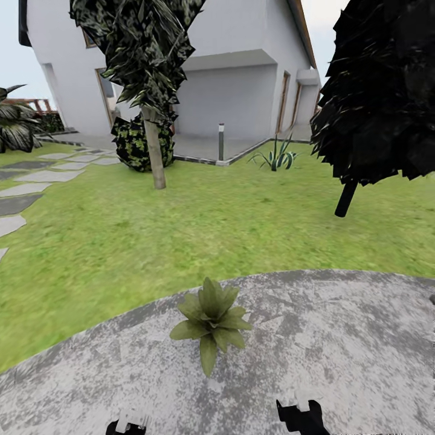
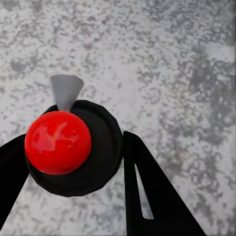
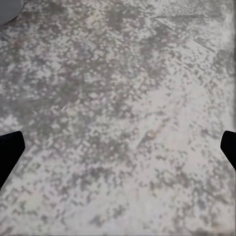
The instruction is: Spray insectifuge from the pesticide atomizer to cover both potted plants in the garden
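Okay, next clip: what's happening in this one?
The robot stands on the stone patio in a garden, facing a potted plant with broad light-green leaves, with lawn and a house beyond. In the left wrist view, the left gripper is shut on a dark bottle with a red top and grey nozzle, apparently the atomizer, held over the paving. The right gripper is open, with nothing between its fingers. No spray is visible.
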`<state>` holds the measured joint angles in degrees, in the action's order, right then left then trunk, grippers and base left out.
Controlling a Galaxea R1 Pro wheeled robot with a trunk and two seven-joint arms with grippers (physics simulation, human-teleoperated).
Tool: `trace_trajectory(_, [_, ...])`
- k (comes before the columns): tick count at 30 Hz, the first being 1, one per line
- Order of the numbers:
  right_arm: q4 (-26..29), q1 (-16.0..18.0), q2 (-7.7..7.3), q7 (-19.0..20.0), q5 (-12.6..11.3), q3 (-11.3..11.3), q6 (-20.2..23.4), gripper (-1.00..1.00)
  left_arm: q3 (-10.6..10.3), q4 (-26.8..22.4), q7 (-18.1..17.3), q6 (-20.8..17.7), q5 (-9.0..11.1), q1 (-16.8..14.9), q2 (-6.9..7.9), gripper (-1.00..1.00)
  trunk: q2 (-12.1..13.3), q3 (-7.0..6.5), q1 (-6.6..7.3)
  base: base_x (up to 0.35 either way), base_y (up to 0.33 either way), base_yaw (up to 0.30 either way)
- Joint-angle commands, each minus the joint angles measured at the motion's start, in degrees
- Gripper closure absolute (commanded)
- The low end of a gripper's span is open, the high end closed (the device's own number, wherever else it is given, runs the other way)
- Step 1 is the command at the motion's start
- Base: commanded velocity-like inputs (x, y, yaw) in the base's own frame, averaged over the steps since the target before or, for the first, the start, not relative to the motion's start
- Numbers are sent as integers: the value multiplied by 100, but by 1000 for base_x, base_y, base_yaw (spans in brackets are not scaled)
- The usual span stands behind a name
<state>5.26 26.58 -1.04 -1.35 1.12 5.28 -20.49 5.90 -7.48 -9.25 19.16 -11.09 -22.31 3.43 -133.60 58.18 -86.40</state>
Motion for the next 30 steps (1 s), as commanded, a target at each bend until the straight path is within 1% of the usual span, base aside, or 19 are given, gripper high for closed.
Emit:
trace_trajectory(1, [-7,5,-1,-14,11,35,-16,-100,51,1,-26,17,-50,-2,0,100,-2,5,0,151,203,-264])
trace_trajectory(8, [-7,5,-1,-14,11,35,-16,-100,50,1,-9,16,-51,-2,0,100,-2,5,0,184,243,-264])
trace_trajectory(12, [-7,5,-1,-14,11,35,-16,-100,51,1,-15,17,-49,-2,0,100,-2,5,0,105,262,-263])
trace_trajectory(15, [-7,5,-1,-14,11,35,-16,-100,46,1,-15,17,-50,-2,0,100,-2,5,0,50,128,-219])
trace_trajectory(25, [-7,5,-3,-11,34,46,-16,-100,40,-31,-38,15,-53,-2,0,100,-2,5,0,5,12,-28])
trace_trajectory(29, [1,5,-1,12,66,64,-22,-100,-31,-66,-95,15,-128,-5,10,100,-2,5,0,0,0,0])
trace_trajectory(30, [12,5,-9,18,69,71,-23,-100,-73,-90,-173,7,-194,-15,11,100,-2,5,0,0,0,0])
